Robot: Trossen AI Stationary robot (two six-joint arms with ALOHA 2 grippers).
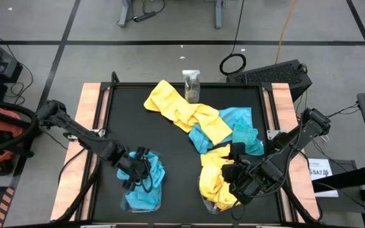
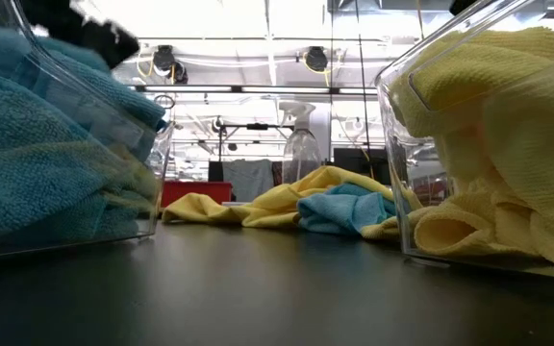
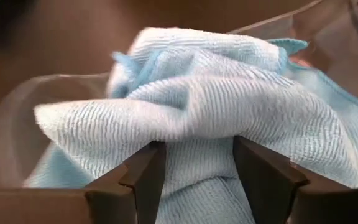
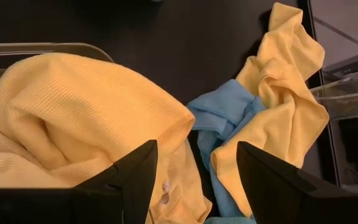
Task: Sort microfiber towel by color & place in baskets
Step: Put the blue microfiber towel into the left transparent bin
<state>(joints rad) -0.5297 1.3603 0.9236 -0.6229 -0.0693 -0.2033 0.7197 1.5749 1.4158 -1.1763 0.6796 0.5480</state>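
Observation:
Turquoise towels [image 1: 149,187] fill the left clear basket [image 1: 123,202]. Yellow towels [image 1: 214,180] fill the right clear basket [image 1: 209,206]. My left gripper [image 1: 139,170] is low over the left basket and open, with a fold of a turquoise towel [image 3: 197,118] bulging between its fingers. My right gripper [image 1: 233,174] hangs open just above the yellow towels [image 4: 86,112] in the right basket [image 4: 42,46], touching nothing. A mixed heap of yellow and turquoise towels [image 1: 201,120] lies on the mat between the baskets and the far edge. My left gripper comes down from above into the left basket, one finger [image 3: 145,177] on either side of a raised fold of turquoise towel [image 3: 197,155]. The cloth fills the gap between them, but I cannot tell whether the fingers touch it. The towel rests on the other towels in the basket.
A small clear spray bottle [image 1: 192,85] stands upright at the far edge of the black mat, touching the heap. Wooden strips border the mat left and right. Bare mat [image 1: 176,177] lies between the two baskets and along the near edge.

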